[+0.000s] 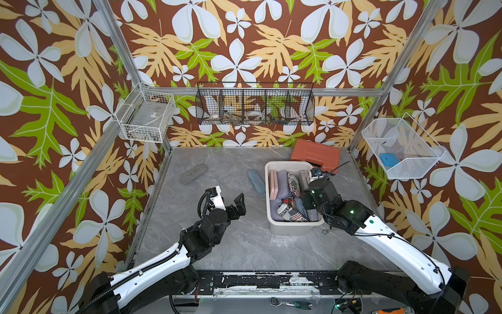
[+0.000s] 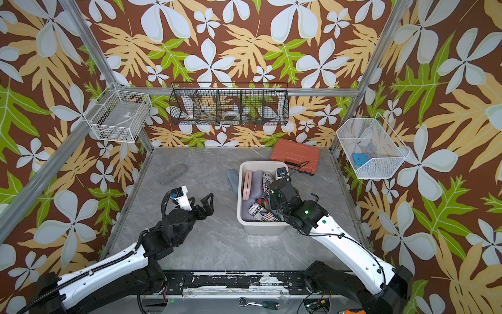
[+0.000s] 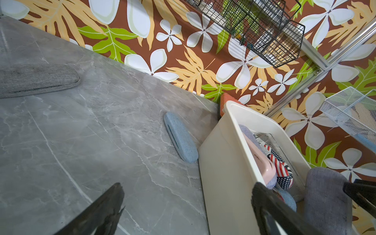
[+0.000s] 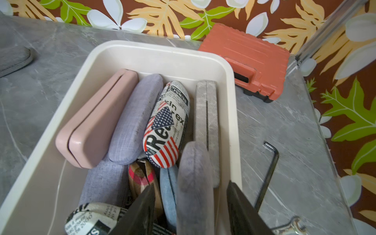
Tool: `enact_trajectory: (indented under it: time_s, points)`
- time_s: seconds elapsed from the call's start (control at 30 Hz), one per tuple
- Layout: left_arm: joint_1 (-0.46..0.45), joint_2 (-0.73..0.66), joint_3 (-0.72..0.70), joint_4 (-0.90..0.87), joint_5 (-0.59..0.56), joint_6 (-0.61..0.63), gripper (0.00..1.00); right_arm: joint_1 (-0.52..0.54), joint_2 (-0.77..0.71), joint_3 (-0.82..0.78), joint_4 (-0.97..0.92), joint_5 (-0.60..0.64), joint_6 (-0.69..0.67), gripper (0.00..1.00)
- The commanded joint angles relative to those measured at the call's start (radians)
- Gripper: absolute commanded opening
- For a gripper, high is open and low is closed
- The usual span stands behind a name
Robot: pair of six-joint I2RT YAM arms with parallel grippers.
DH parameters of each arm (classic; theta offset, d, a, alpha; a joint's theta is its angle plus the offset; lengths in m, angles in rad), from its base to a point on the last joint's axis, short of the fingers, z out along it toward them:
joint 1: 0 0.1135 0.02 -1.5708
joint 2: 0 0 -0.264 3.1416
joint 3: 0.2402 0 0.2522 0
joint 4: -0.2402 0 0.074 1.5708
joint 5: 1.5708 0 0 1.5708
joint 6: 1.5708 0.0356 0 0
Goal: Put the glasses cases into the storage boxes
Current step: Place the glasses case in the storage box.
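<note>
The cream storage box [image 1: 288, 164] [image 4: 154, 45] stands right of the table's middle and holds several glasses cases: pink [image 4: 95, 120], lavender [image 4: 136, 118] and newspaper-print [image 4: 166, 124] among them. My right gripper [image 4: 191, 185] [image 1: 309, 204] hangs over the box's near right corner. A grey-lavender case [image 4: 194, 179] stands on edge between its jaws, with a gap on both sides, so it is open. A light blue case [image 1: 256, 180] [image 3: 180, 140] lies on the table beside the box's left wall. A grey case [image 1: 193, 173] [image 3: 34, 80] lies far left. My left gripper [image 1: 229, 199] [image 3: 187, 187] hovers open and empty left of the box.
An orange-red tool case [image 1: 315, 155] sits behind the box. A hex key [image 4: 268, 173] and a small wrench [image 1: 327, 231] lie on the table to the box's right. Wire baskets hang on the back wall [image 1: 255, 104] and on both side walls.
</note>
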Motion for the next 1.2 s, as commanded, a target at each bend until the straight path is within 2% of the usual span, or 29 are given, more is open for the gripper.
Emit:
enact_trajectory:
  time_s: [0.0,0.1,0.27,0.53,0.63,0.77,0.87,0.93,1.03,1.1,1.17]
  points:
    - [0.001,-0.002,0.014,-0.012,-0.017,-0.022,1.0,0.002,0.042,0.019,0.043,-0.051,-0.005,0.52]
    - [-0.001,-0.01,0.019,-0.03,-0.024,-0.021,1.0,0.002,0.066,-0.008,0.075,-0.075,-0.007,0.54]
    - [0.0,-0.021,0.036,-0.049,-0.039,-0.015,1.0,0.002,0.094,-0.041,0.142,-0.261,0.001,0.59]
    - [0.028,0.059,0.159,-0.137,-0.1,0.008,1.0,0.002,0.043,0.017,0.141,-0.24,-0.013,0.64]
    - [0.147,0.124,0.256,-0.25,-0.037,-0.025,1.0,0.002,0.002,0.007,0.166,-0.238,-0.017,0.7]
    - [0.352,0.201,0.314,-0.273,0.149,-0.019,1.0,0.002,-0.062,-0.048,0.234,-0.283,-0.016,0.78]
    - [0.472,0.292,0.364,-0.294,0.184,0.021,1.0,0.001,-0.09,-0.101,0.304,-0.294,-0.006,0.81]
    - [0.546,0.393,0.422,-0.318,0.203,0.074,1.0,0.001,-0.09,-0.114,0.321,-0.3,-0.008,0.82]
    - [0.656,0.578,0.532,-0.353,0.294,0.141,1.0,0.001,-0.088,-0.129,0.348,-0.32,-0.01,0.83]
    - [0.721,0.703,0.614,-0.362,0.374,0.251,1.0,0.001,-0.086,-0.134,0.36,-0.34,-0.026,0.84]
    - [0.774,0.854,0.724,-0.404,0.357,0.334,1.0,-0.003,-0.083,-0.117,0.338,-0.339,-0.046,0.84]
